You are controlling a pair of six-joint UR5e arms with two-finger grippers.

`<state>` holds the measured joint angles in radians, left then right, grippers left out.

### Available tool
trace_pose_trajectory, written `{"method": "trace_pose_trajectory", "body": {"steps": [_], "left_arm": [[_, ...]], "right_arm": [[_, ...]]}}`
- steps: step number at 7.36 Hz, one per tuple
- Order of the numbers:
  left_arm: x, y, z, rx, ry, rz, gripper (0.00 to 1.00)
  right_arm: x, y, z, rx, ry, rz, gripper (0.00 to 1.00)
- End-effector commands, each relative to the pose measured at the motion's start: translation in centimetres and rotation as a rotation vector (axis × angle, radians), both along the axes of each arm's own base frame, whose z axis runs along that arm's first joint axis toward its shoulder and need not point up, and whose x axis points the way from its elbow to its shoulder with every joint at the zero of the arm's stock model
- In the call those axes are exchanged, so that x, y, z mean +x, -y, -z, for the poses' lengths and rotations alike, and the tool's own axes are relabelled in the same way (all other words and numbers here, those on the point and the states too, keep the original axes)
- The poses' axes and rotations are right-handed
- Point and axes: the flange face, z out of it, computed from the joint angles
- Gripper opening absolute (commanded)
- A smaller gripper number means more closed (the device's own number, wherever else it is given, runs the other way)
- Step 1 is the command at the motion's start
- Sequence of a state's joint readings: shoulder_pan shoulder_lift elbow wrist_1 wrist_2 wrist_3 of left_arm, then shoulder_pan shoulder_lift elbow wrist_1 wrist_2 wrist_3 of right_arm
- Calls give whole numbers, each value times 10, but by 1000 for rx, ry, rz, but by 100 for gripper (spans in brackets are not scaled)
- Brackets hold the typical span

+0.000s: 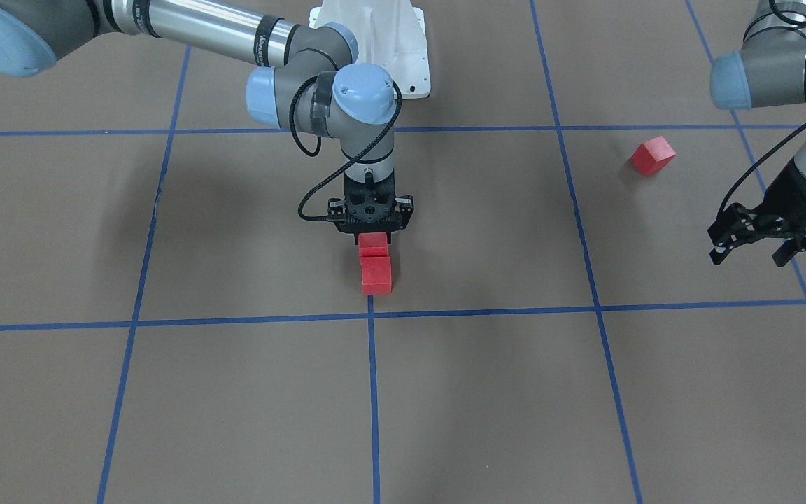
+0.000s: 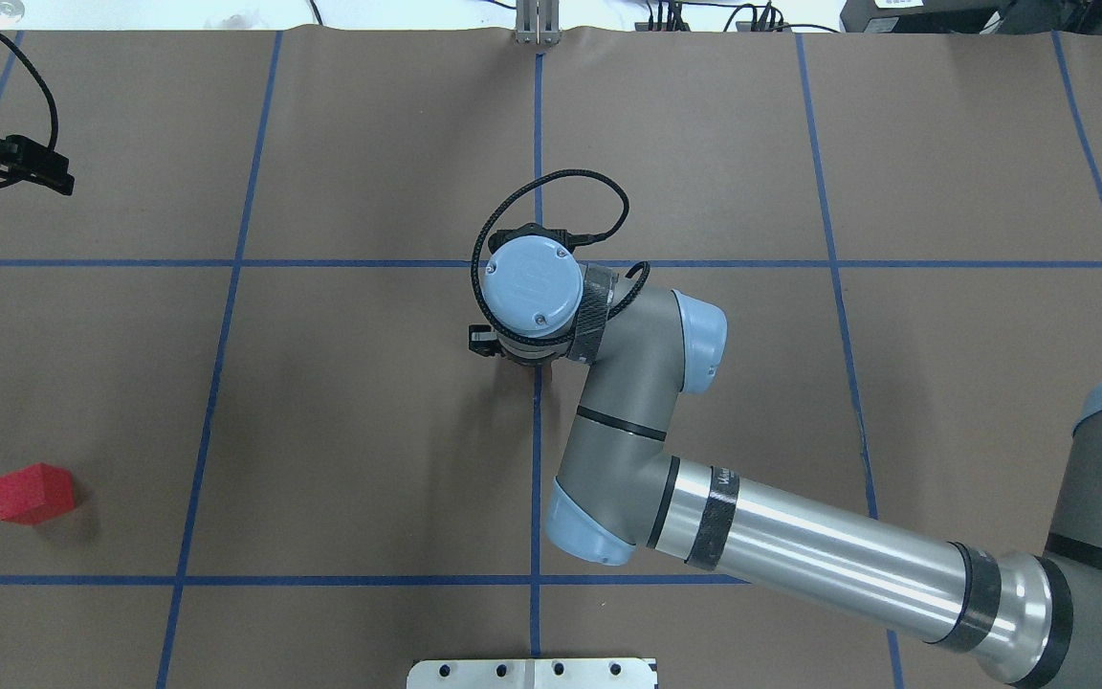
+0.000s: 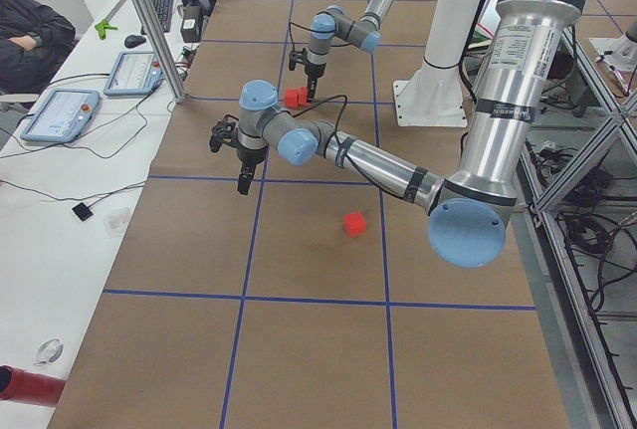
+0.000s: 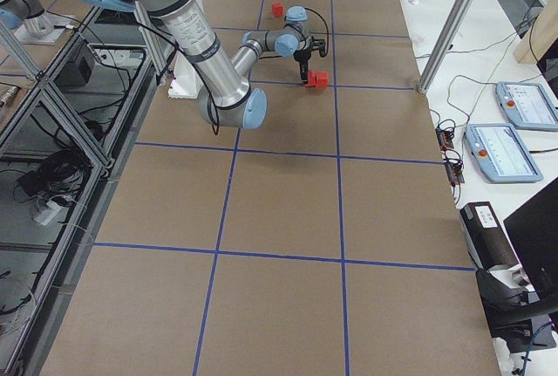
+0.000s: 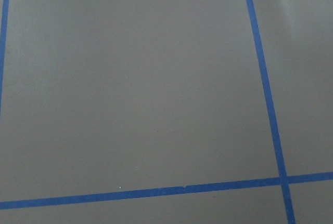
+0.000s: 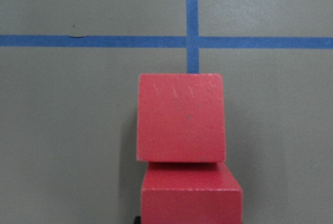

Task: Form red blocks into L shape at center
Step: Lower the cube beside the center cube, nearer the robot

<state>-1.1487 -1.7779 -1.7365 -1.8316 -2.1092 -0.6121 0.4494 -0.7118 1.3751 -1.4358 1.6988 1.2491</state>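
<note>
My right gripper (image 1: 373, 234) points straight down and is shut on a red block (image 1: 373, 242), held just behind a second red block (image 1: 376, 275). Both sit a little short of the center grid crossing (image 1: 371, 315). The right wrist view shows the held block (image 6: 191, 195) at the bottom edge, the other block (image 6: 181, 117) ahead of it, and the crossing (image 6: 192, 41) beyond. In the overhead view my wrist hides both. The third red block (image 1: 653, 155) (image 2: 33, 494) lies alone, far to my left. My left gripper (image 1: 753, 241) is open and empty, hovering beyond that block.
The brown floor carries thin blue tape grid lines (image 1: 585, 308). The white robot base plate (image 1: 410, 49) is behind the right arm. The right forearm (image 2: 800, 545) stretches low across the right half. The left wrist view shows only floor and tape (image 5: 156, 190).
</note>
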Motion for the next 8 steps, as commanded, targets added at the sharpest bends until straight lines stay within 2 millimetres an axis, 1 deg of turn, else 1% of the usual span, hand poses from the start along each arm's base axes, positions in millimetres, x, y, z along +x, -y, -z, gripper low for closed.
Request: {"method": "trace_pose_trajectory", "body": {"steps": [1,2,4,6,7,8], "left_arm": [[0,0,-1,-1,1,0,100],[0,0,-1,-1,1,0,100],[0,0,-1,-1,1,0,100],[0,0,-1,-1,1,0,100],[0,0,-1,-1,1,0,100],[-1,-2,-5,-8,4,0,100]], "right_arm": [[-1,0,-1,12,-1,10,31],[-1,0,-1,15,-2,12,33],[1,4,0,34,-4,24,63],[3,6,0,44,-5,31,88],[4,6,1,47,-5,33,90],[7,9,3,50,1,28,92]]}}
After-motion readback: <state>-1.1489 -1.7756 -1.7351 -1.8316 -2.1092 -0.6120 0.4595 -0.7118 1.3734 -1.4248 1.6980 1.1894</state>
